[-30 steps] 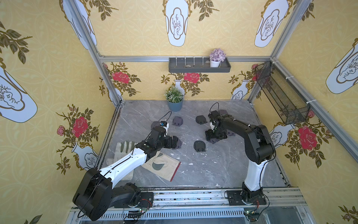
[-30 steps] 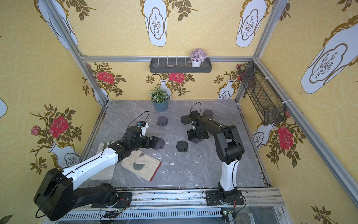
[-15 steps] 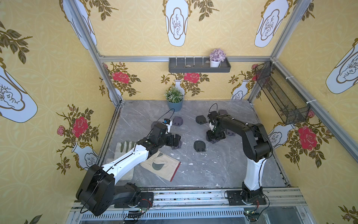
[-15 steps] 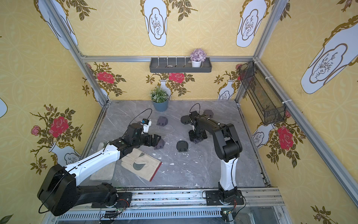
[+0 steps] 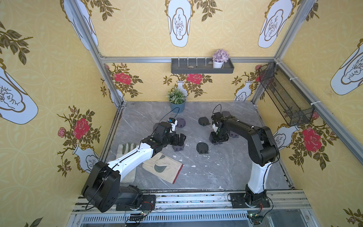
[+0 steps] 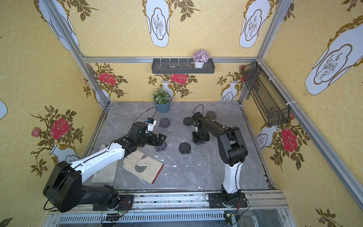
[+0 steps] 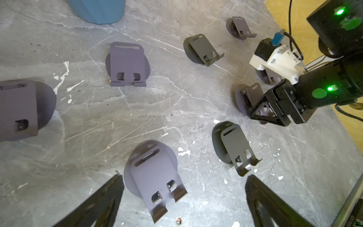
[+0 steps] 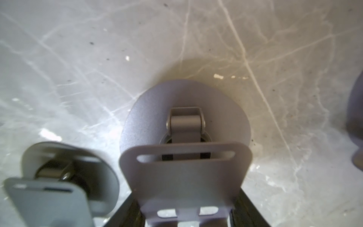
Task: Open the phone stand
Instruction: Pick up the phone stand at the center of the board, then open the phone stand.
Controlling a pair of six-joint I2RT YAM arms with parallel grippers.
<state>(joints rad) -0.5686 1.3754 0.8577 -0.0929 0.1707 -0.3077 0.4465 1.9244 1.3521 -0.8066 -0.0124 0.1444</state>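
The grey marble tabletop (image 5: 225, 167) carries everything. The left arm (image 5: 133, 159) reaches in from the near left corner and the right arm (image 5: 255, 141) bends in from the near right, and both end near the middle. A pale work glove (image 5: 162, 168) lies flat beside the left arm, and a second glove (image 5: 125, 148) lies partly under it. A potted plant (image 5: 176, 100) stands by the back wall. Several dark stands are scattered between the arms.

The phone stand (image 8: 184, 176) being worked on sits right of centre, directly under the right jaws, which point straight down onto it. In both top views the arm hides nearly all of it. In the right wrist view its plate runs lengthwise away from the jaws. The lipped end lies between them, and the slotted end points toward the hinge arm (image 8: 185, 123) and the round base (image 8: 186, 98) beyond. The plate already stands tilted up off the base. The right jaws straddle it across its width, one on either side of the lipped end, neither fully spread nor together. I cannot tell whether they press its edges.

The left jaws are spread wide and hold nothing. They hover well above the table near a second stand (image 7: 157, 176), well apart from the one at the right arm. A third stand (image 5: 202, 147) lies flat between the two arms.

The right arm is plainly the nearer. I judge the coming move turns on one relation: the grip is at the lip end and the hinge is at the far end of the long axis. The plate should therefore swing up about that hinge, away from the base.
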